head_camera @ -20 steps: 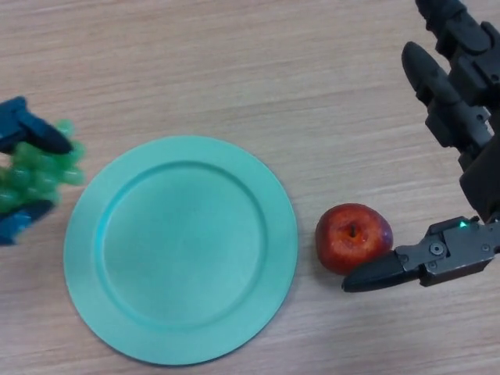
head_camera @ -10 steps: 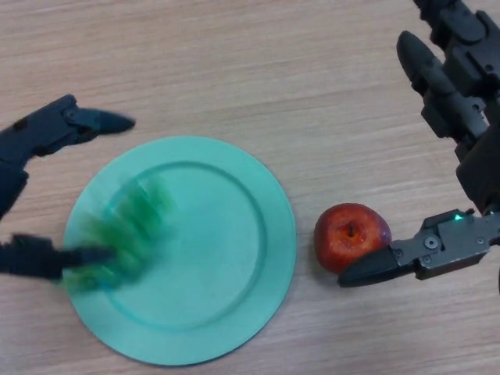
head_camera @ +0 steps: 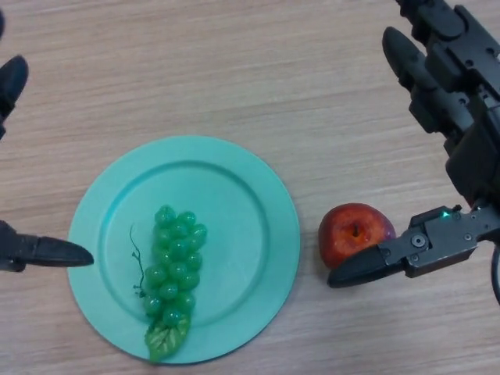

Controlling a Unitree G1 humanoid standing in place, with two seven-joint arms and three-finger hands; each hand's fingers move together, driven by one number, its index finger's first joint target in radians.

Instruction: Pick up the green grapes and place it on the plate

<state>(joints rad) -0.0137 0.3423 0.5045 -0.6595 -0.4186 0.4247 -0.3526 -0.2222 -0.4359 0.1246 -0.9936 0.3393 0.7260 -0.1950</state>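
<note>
Grapes on plate; placing step looks done.

Item 1, grapes: a green bunch lying flat on the plate, left of its centre, leaf end reaching the near rim, free of both hands. Item 2, plate: teal, round, on the table. Item 3, left hand: at the plate's left edge, one straight finger tip beside the rim, another finger above and well left of the plate; spread wide, holding nothing. Item 4, right hand: well right of the plate, fingers straight and apart, thumb tip just beside the apple; grips nothing. Item 5, apple: red, on the table just right of the plate. Status: judged complete; only clearing the left hand away from the plate seems left.
</note>
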